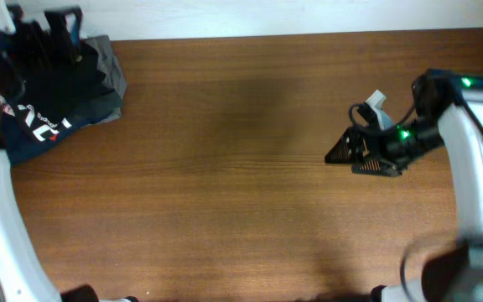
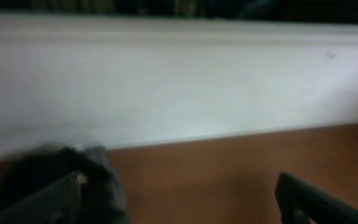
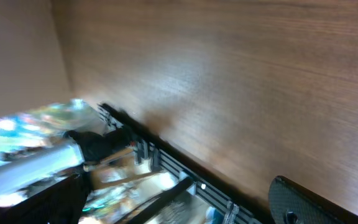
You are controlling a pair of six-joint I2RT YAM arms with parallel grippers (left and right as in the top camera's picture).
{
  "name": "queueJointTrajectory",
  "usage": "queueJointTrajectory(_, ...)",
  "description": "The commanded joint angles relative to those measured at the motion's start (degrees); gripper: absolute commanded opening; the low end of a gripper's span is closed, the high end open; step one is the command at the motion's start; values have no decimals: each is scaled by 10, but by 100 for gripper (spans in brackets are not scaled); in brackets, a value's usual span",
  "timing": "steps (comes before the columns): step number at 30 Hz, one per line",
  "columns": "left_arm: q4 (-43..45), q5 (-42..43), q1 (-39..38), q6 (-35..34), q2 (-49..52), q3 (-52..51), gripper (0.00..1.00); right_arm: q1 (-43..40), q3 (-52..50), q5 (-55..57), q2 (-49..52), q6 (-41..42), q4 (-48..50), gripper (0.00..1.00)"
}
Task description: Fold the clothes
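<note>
Overhead: the black T-shirt is seen bunched on a pile at the table's far left corner, with the left gripper above it. The right gripper is seen near the right edge.

Left wrist: its fingers are spread wide with nothing clasped, and dark cloth lies just beside one.

Right wrist: its fingers are likewise parted and empty.

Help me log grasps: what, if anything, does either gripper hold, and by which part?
Nothing is held. The left gripper is open beside the black fabric; the right gripper is open over bare table.
</note>
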Motion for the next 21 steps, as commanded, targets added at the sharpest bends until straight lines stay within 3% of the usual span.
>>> queueJointTrajectory(1, -106, 44, -1, 5, -50, -1, 99, 75, 10, 72, -132, 60, -4, 97)
queueJointTrajectory(3, -170, 46, -1, 9, -60, -1, 99, 120, 10, 125, -190, 106, -4, 97)
queueJointTrajectory(6, -282, 103, -16, 148, -64, -8, 99, 175, 10, 241, -287, 229, 0, 99)
queueJointTrajectory(8, -298, 121, -39, 178, -69, -25, 99, 185, 10, 306, -339, 289, 2, 99)
queueJointTrajectory(12, -260, 126, -84, 171, -119, -103, 99, 184, 10, 339, -421, 294, 12, 99)
queueJointTrajectory(14, -223, 116, -91, 132, -164, -156, 99, 184, 10, 352, -445, 303, 16, 99)
queueJointTrajectory(17, -139, 73, -90, 61, -292, -290, 99, 184, 10, 405, -473, 339, 16, 99)
queueJointTrajectory(21, -47, 50, -90, 34, -481, -456, 99, 184, 10, 427, -477, 347, 34, 99)
